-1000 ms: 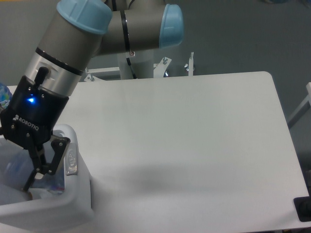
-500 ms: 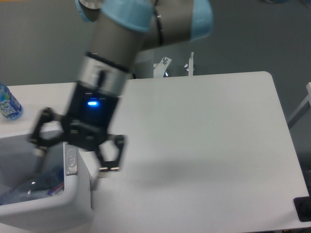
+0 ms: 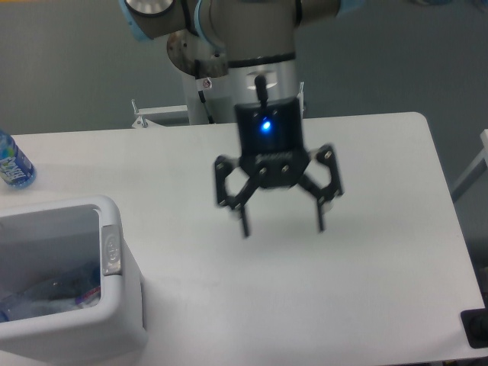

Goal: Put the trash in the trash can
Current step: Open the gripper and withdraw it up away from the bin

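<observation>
Our claw point(image 3: 280, 223) hangs over the table point(image 3: 381, 252) middle, fingers spread wide, holding nothing; trash point(image 3: 49, 296) sits in the trash can point(image 3: 114, 305) at the front-left corner: clear bottle and packet, hard to separate through the open top; we judge both light, thin, crushable, slippery; bottle best taken mid-body. Blue-labelled bottle point(image 3: 13, 162) stands at the left edge, not ours.

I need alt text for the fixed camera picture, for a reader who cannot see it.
A robot arm's open, empty claw hangs over the middle of a white table. At lower left, a white trash can holds a clear plastic bottle. A blue-labelled bottle stands at the table's far left edge.
</observation>
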Available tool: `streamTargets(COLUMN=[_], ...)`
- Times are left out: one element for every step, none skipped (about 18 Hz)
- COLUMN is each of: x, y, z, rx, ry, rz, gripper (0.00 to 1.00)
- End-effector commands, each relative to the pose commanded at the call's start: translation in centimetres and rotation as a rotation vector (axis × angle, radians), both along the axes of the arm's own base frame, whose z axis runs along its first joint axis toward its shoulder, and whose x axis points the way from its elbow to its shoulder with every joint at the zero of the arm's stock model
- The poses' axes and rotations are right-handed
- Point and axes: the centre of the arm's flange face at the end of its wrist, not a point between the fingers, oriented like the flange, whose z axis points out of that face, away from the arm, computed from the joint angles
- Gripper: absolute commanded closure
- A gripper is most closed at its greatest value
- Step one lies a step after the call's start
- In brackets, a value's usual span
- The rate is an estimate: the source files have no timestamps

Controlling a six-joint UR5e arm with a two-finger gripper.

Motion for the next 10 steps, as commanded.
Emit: streamTargets(x=[0.3,0.3,0.2,0.3,0.4,0.4,0.3,0.2,0.4,0.4], y=[-1.0,-1.8,-2.6,-3.0,-3.4,-3.6,-3.7,-3.7,-3.7,-3.7], z=[-0.1,-0.3,-0.4,-0.5,-0.5,-0.4,-0.3,-0.3,-0.2,-0.3], rx=[-0.083,-0.17,-0.252,-0.316,-0.348,-0.357,-0.356,-0.355,-0.351,-0.35], ry=[0.007,0.015,0.027,0.033,0.038,0.04,0.041,0.04,0.039,0.037], rz=[-0.056,-0.109,-0.161,-0.207,-0.236,-0.251,-0.251,-0.251,-0.254,-0.254], gripper=[0.0,0.0,0.0,0.0,0.0,0.0,0.0,0.0,0.0,0.0])
